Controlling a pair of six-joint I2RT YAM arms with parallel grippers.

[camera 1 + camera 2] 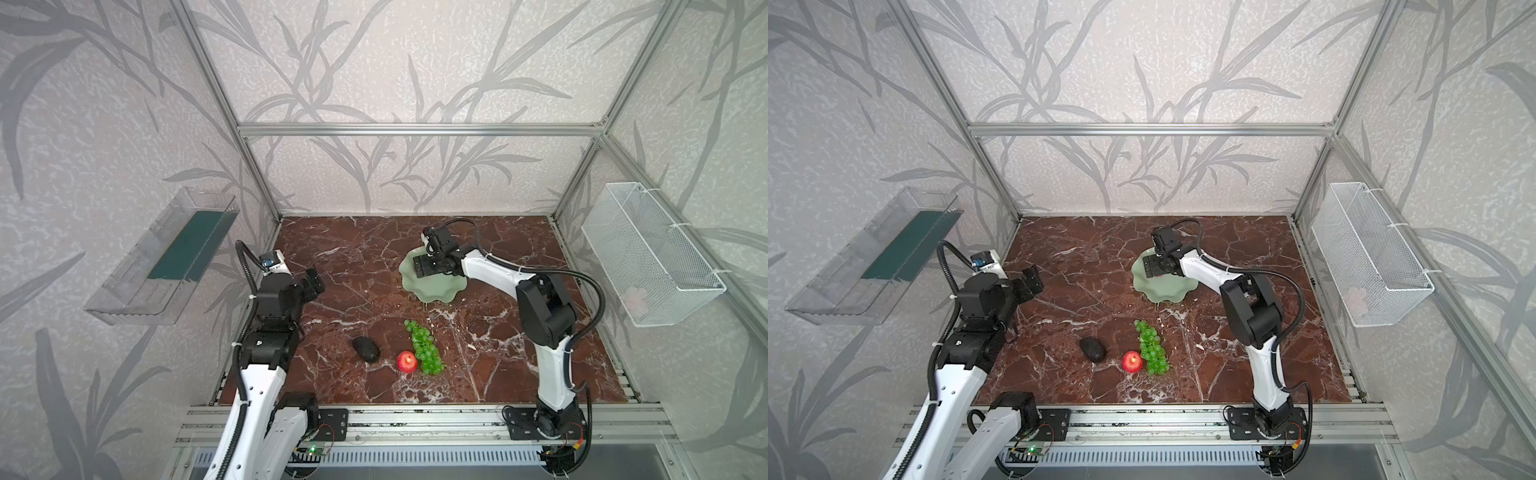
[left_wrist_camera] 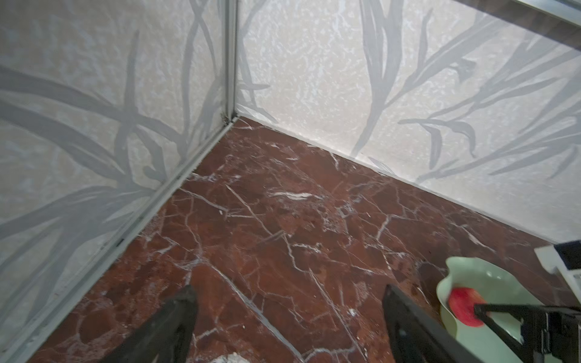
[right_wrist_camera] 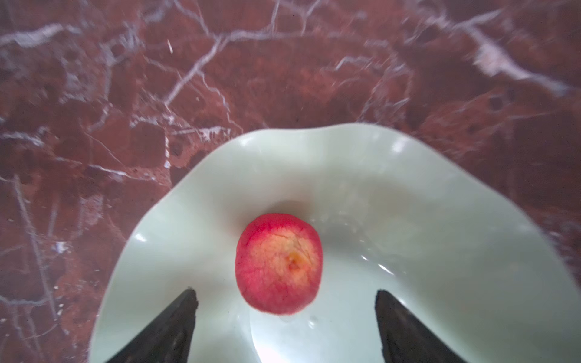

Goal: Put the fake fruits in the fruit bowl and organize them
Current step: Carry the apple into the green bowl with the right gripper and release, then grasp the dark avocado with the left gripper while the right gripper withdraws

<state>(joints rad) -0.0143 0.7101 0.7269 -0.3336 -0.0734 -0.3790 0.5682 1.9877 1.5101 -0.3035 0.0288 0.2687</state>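
The pale green wavy-rimmed fruit bowl [image 1: 436, 291] [image 1: 1165, 291] stands right of the table's middle. One red-and-yellow apple [image 3: 278, 264] [image 2: 463, 306] lies in the bowl [image 3: 408, 204], free of the fingers. My right gripper [image 3: 284, 292] [image 1: 422, 266] hangs open just above it and hides this apple in both top views. Near the front lie a second red apple [image 1: 407, 362] [image 1: 1132, 362], a dark avocado [image 1: 365, 349] [image 1: 1092, 349] and a bunch of green grapes [image 1: 424, 349] [image 1: 1152, 348]. At the left edge my left gripper [image 1: 316, 280] [image 2: 289, 289] is open and empty above bare marble.
A clear plastic tray [image 1: 166, 257] hangs on the left wall and a white wire basket [image 1: 652, 253] on the right wall. Aluminium frame posts and papered walls close the table on three sides. The apple on the table touches the grapes.
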